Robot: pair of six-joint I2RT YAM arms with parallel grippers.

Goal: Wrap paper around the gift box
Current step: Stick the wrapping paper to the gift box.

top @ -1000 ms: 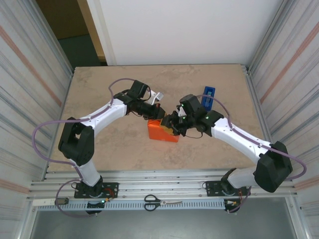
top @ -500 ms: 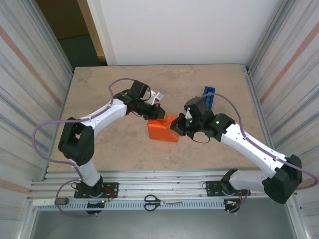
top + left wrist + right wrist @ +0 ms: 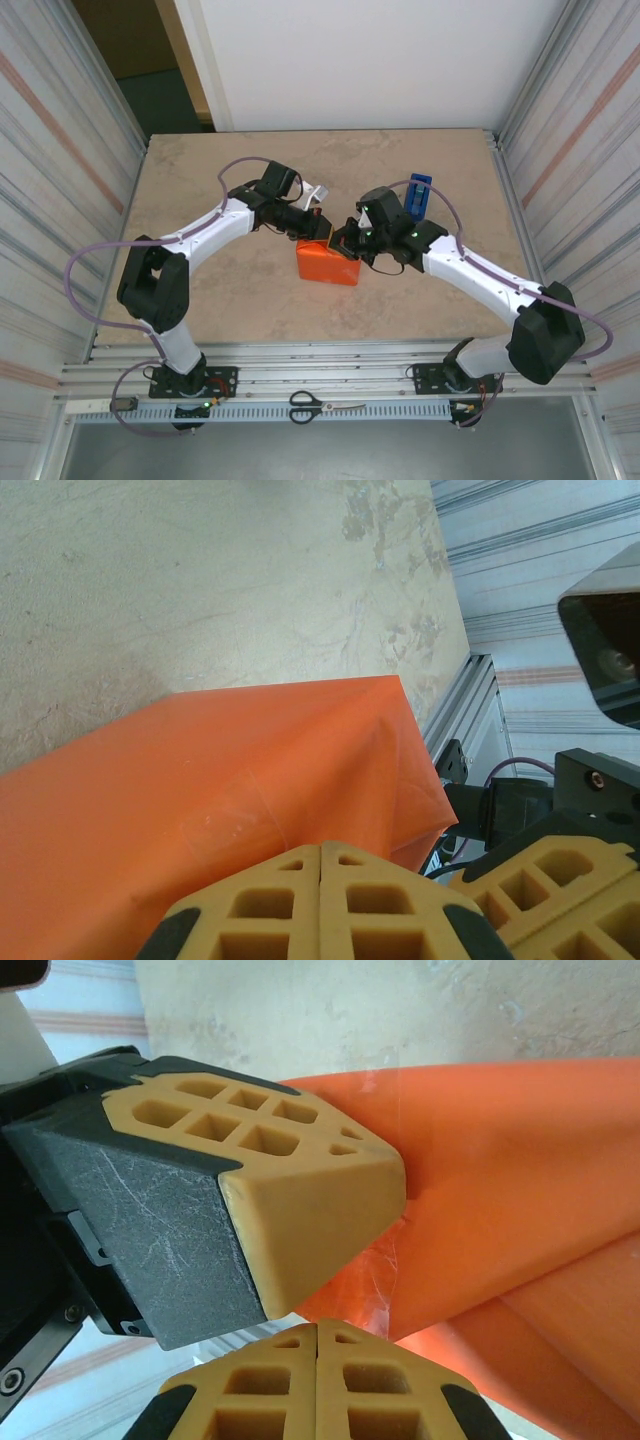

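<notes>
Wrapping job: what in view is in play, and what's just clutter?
In play: orange paper parcel; left claw and right claw, both shut at its far edge; blue tape dispenser, probably for sealing.
Lying about: scissors on the front rail.

Arms bent inward, left claw and right claw closed, tips near.

Table: beige, mottled stone-look top, flat, with ribbed wall panels on its left and right sides. Lying on it: orange paper folded into a block-shaped parcel, near centre. Blue tape dispenser sits right-rear of the parcel, apart from it.
</notes>
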